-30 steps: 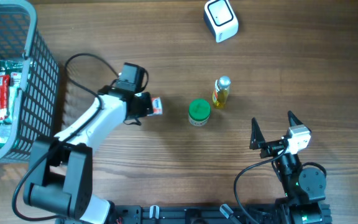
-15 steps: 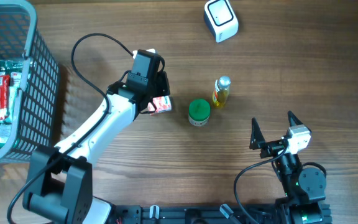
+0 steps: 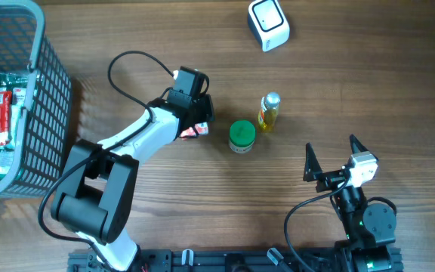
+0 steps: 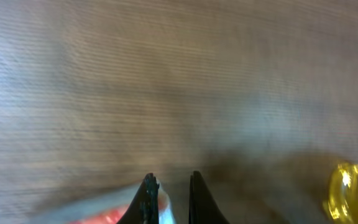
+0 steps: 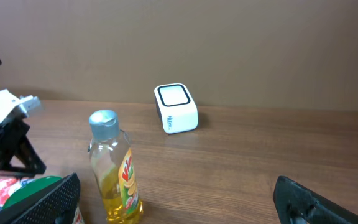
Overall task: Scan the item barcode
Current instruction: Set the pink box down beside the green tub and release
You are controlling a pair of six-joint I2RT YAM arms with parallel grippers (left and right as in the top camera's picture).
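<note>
On the far left a grey plastic mesh basket holds a few flat packets; I leave those alone.

The item I am working with is the small red and white foil packet, just left of the middle of the wooden bench. I judge it light, thin and soft. It will crumple or fold rather than resist, and a glossy wrapper can slide out of a pinch. The best hold is at one edge or sealed end, which keeps the printed face and barcode uncovered.

The left tool sits right over the packet. In the left wrist view its two dark fingers stand almost together, above the packet's pale edge. I cannot tell which face carries the barcode.

Just right of it stands a short jar with a green round lid, then a small yellow oil bottle with a silver cap, close together but apart. The white box-shaped scanner rests well beyond them at the far edge.

At the right, the right tool is spread fully wide, holding and touching nothing.
</note>
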